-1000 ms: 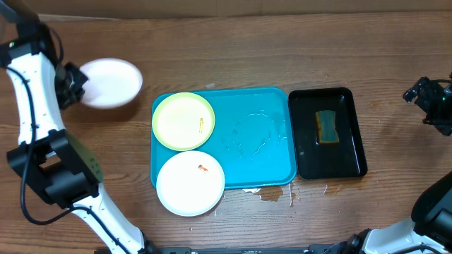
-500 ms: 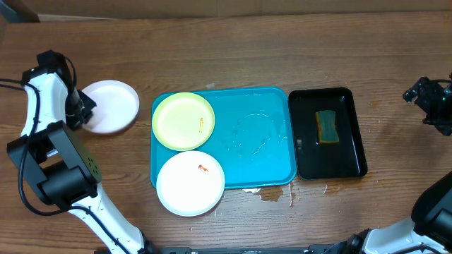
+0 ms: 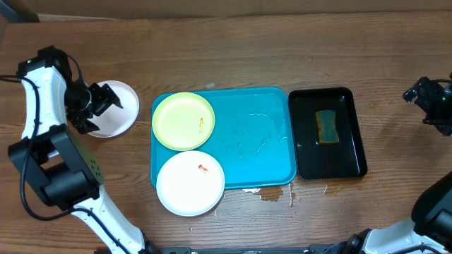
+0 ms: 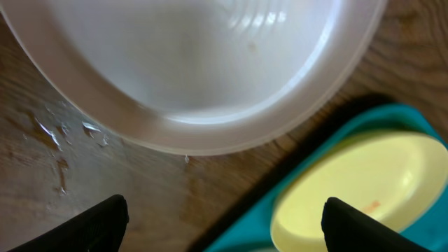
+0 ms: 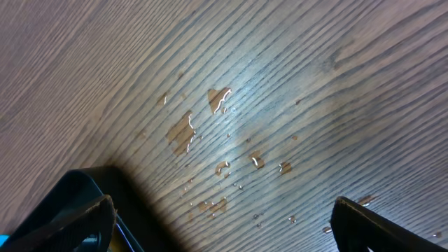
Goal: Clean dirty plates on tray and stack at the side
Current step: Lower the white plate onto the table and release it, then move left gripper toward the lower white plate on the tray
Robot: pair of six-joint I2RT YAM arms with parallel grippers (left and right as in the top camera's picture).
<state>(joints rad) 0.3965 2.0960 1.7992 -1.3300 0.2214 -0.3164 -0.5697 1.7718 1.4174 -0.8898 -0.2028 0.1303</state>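
Clearance of the tray (image 3: 261, 141) at frame centre is being advanced: the yellow-green plate (image 3: 183, 121) and the second white plate (image 3: 190, 183), both still smeared, are being left at its left side for cleaning. The first white plate (image 3: 121, 116) is being laid flat on the table (image 3: 212, 49) at the left of the frame, starting the stack. Against the frame a second ago, where that plate was being carried higher up in closed jaws, the left gripper (image 3: 99, 107) is now being spread wide over it, released, while the right gripper (image 5: 220, 210) is being held apart and empty at the right edge.
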